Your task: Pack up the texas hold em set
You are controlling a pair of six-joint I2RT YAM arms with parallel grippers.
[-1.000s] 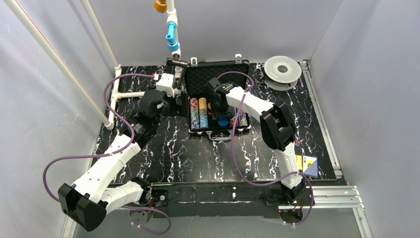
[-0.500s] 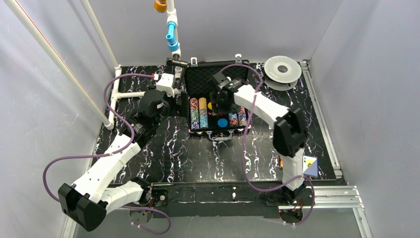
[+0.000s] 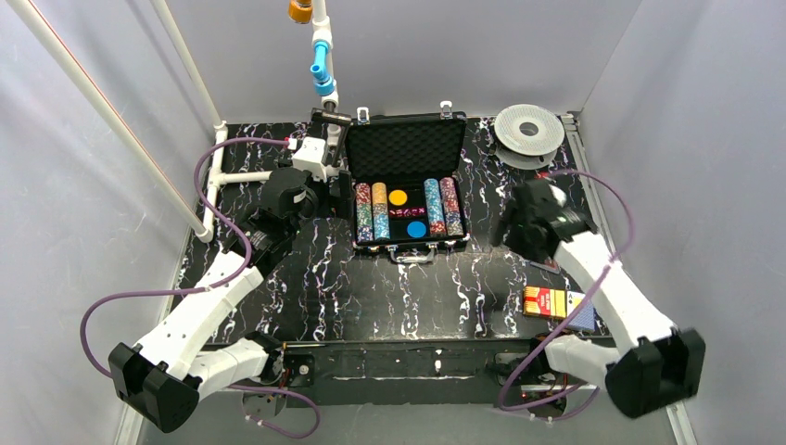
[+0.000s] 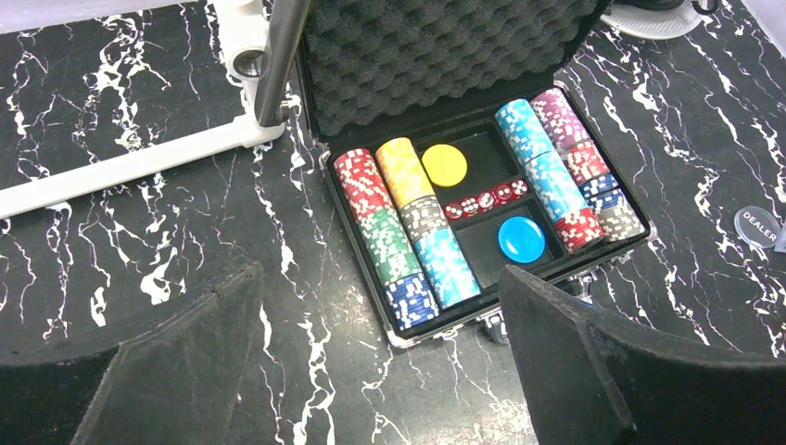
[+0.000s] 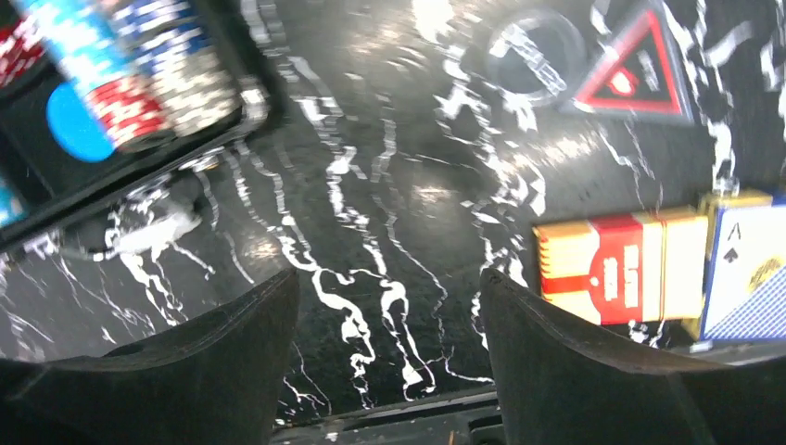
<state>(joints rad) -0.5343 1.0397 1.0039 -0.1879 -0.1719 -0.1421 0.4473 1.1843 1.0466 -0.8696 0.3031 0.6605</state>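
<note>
The black briefcase [image 3: 408,243] lies open at the back centre, foam lid up. It holds multicoloured chip rows [image 3: 372,210], a yellow disc [image 3: 398,197], red dice [image 3: 406,213] and a blue disc [image 3: 416,229]. A red-yellow card deck [image 3: 545,301] and a blue deck [image 3: 582,313] lie on the table at the near right. My left gripper [image 3: 338,195] is open and empty beside the case's left edge [image 4: 320,176]. My right gripper [image 3: 505,232] is open and empty above bare table, between the case [image 5: 139,176] and the red deck [image 5: 621,266].
A round white-grey spool [image 3: 528,133] stands at the back right. A white pipe frame [image 3: 222,176] runs along the left. A clear dealer button [image 5: 535,44] and a red triangular piece [image 5: 640,72] lie right of the case. A metal rail [image 3: 612,357] borders the near edge.
My right arm has pulled out of the case and swung right and nearer, over the table by the card decks. The left arm has not moved.
</note>
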